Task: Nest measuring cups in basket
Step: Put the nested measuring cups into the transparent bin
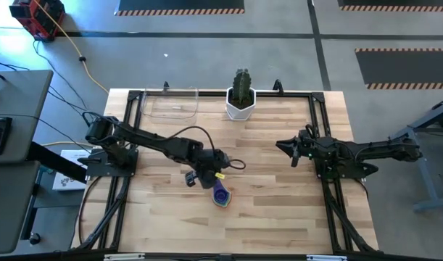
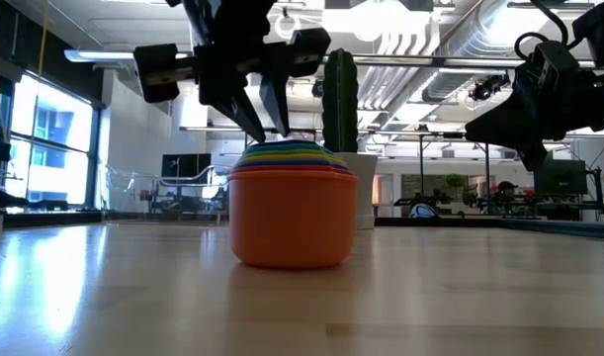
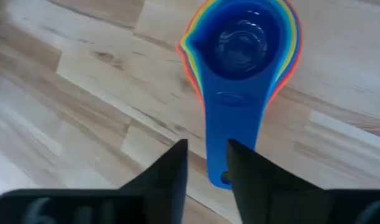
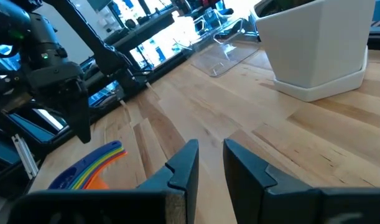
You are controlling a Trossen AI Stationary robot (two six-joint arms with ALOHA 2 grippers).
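You see the left arm reaching from its mount at the left edge of the table (image 1: 279, 210) diagonally toward the middle, its wrist bent downward. The left pincer (image 1: 209, 178) hangs just above the stack of nested measuring cups (image 1: 221, 194), its two fingers (image 3: 171, 168) pointing down with a narrow gap between them and nothing gripped (the blue handle (image 3: 222, 140) lies below that gap, apart from both fingers). In the low view the fingertips stand just over the stack's top rim.

The stack sits on bare wood near the table's centre, the blue cup (image 3: 242, 46) innermost and the orange cup (image 2: 292, 222) outermost, with coloured rims showing between. Raised lettering on the blue handle is too blurred to read.

The right arm waits over the table's right side, folded, its right pincer (image 1: 288, 148) slightly parted and empty.

The clear basket (image 1: 170, 103) stands at the far edge, well apart from the stack, beside a white hexagonal pot (image 1: 241, 104) holding a cactus (image 1: 241, 85).
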